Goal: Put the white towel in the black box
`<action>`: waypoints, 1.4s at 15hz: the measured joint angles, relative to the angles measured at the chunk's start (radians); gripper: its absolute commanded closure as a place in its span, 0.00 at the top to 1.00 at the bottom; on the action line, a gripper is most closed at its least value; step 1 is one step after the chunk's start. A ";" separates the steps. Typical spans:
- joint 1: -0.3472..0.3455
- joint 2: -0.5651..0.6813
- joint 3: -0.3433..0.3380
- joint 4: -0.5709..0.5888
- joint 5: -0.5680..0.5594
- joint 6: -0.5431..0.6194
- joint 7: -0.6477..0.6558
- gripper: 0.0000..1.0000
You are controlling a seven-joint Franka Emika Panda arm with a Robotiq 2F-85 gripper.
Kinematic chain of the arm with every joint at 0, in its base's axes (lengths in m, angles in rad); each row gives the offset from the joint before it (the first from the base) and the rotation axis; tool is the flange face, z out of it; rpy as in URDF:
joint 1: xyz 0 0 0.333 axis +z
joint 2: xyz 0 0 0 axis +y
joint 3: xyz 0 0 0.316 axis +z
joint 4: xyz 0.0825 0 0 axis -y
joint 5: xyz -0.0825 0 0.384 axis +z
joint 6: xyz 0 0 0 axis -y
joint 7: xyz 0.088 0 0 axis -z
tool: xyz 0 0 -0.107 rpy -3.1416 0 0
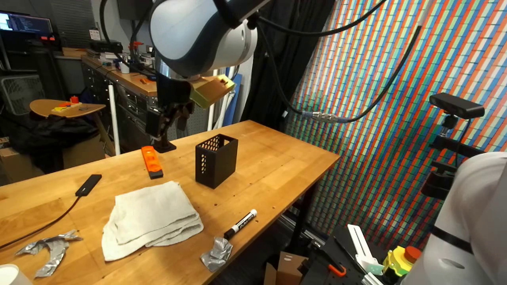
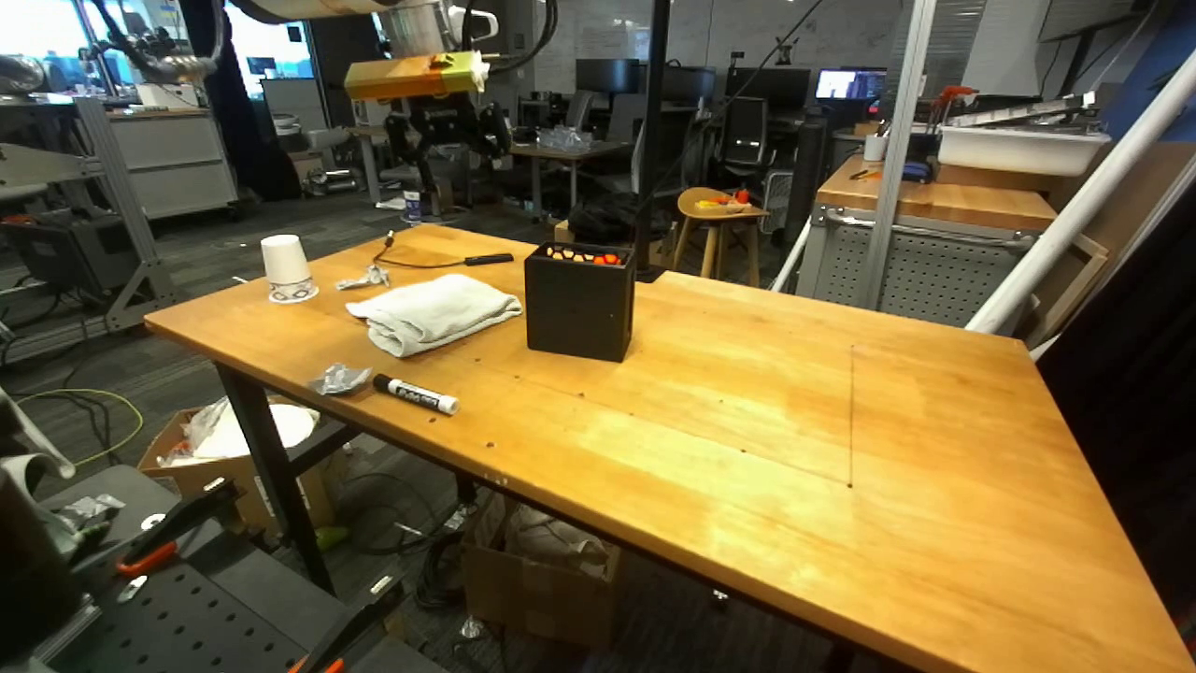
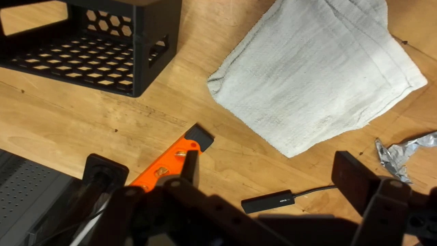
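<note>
The white towel lies folded in loose layers on the wooden table. It also shows in an exterior view and in the wrist view. The black box stands upright beside the towel, with its top open and mesh sides. It also shows in an exterior view and at the upper left of the wrist view. My gripper is open and empty, with its fingers wide apart. It hangs well above the table in both exterior views, touching neither towel nor box.
An orange level lies near a black post base at the table's edge. A black hub with cable, a marker, foil pieces and a paper cup are around the towel.
</note>
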 measured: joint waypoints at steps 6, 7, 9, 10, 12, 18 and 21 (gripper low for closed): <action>0.008 0.196 0.002 0.082 -0.014 0.036 -0.022 1.00; 0.010 0.227 0.002 0.093 -0.019 0.042 -0.022 1.00; 0.012 0.287 0.002 0.111 -0.023 0.062 -0.020 1.00; 0.013 0.314 0.002 0.118 -0.023 0.071 -0.019 1.00; 0.013 0.368 0.003 0.129 -0.023 0.087 -0.016 1.00; 0.015 0.478 0.011 0.157 -0.018 0.099 0.005 0.73; 0.015 0.498 0.014 0.161 0.003 0.099 0.015 0.50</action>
